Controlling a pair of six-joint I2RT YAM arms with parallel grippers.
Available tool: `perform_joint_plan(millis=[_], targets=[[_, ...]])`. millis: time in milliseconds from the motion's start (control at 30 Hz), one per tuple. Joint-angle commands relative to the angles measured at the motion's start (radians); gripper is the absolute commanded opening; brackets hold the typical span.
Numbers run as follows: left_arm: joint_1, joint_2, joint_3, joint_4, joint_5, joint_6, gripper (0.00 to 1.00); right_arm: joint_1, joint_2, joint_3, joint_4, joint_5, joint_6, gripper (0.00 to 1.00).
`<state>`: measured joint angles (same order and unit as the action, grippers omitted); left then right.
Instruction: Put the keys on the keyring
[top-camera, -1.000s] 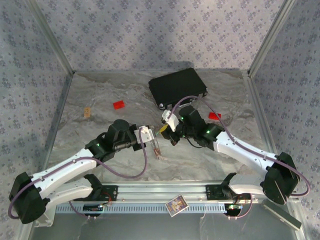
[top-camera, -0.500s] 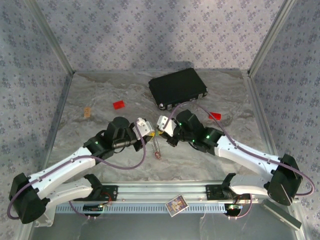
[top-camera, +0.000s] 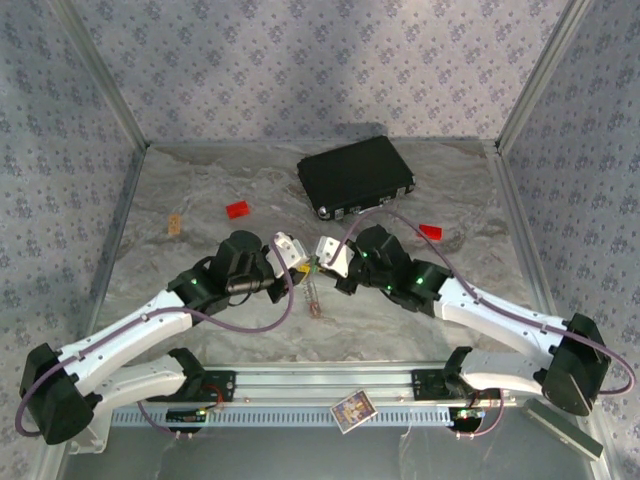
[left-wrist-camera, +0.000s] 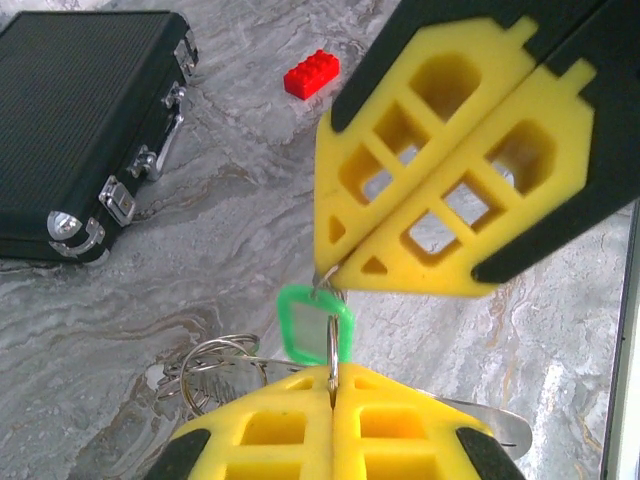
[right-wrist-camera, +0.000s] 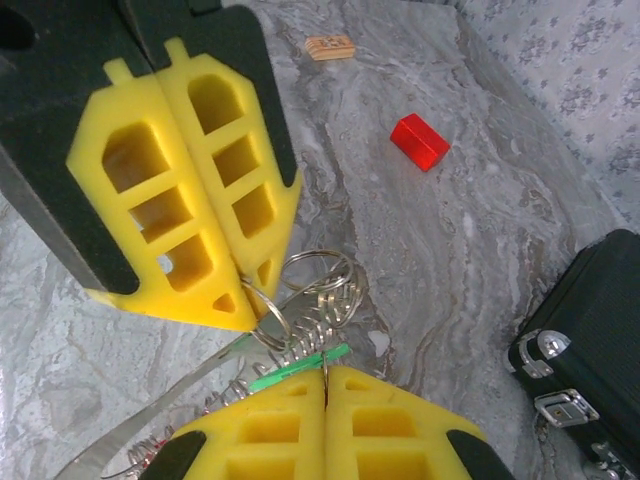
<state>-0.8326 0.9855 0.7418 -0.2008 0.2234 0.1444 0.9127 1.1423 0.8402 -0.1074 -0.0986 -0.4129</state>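
At the table's middle my two grippers meet tip to tip. My left gripper is shut on a thin metal ring of the keyring, seen edge-on between its yellow fingers. My right gripper is shut on the small ring of the green key, whose tag lies edge-on at its fingertips. More rings and a wire coil hang below, down to the table. A reddish speck sits at the bunch's low end; I cannot tell if it is the red key.
A black case lies at the back, close behind the right arm. Red bricks rest at the left and the right. A small wooden piece lies far left. Metal frame posts bound both sides.
Both grippers have turned and risen slightly, carrying the hanging bunch with them. Both stay shut.
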Motion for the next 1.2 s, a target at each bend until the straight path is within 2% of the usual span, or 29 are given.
perform_joint_plan(millis=[0, 300, 400, 567, 767, 833, 967, 1167], targets=[[-0.004, 0.002, 0.036, 0.007, 0.005, -0.021, 0.00, 0.015, -0.026, -0.009, 0.019, 0.040, -0.013, 0.00], [-0.005, 0.006, 0.046, 0.015, 0.007, -0.032, 0.00, 0.034, -0.015, 0.005, 0.006, 0.022, -0.015, 0.00], [-0.005, 0.005, 0.045, 0.008, -0.004, -0.029, 0.00, 0.030, -0.010, 0.001, 0.006, 0.060, 0.023, 0.00], [-0.005, -0.017, 0.032, 0.006, -0.052, -0.027, 0.00, -0.009, -0.009, -0.012, -0.139, 0.136, 0.262, 0.00], [-0.005, -0.027, 0.016, 0.026, -0.074, -0.019, 0.00, -0.011, 0.044, 0.022, -0.485, 0.154, 0.691, 0.00], [-0.005, -0.028, 0.012, 0.033, -0.077, -0.015, 0.00, -0.012, 0.075, 0.045, -0.593, 0.135, 0.773, 0.00], [-0.005, -0.030, 0.008, 0.044, -0.078, -0.008, 0.00, -0.019, 0.134, 0.050, -0.658, 0.067, 0.866, 0.00], [-0.005, -0.040, -0.001, 0.050, -0.076, -0.004, 0.00, -0.075, 0.241, 0.055, -0.643, -0.005, 0.845, 0.00]])
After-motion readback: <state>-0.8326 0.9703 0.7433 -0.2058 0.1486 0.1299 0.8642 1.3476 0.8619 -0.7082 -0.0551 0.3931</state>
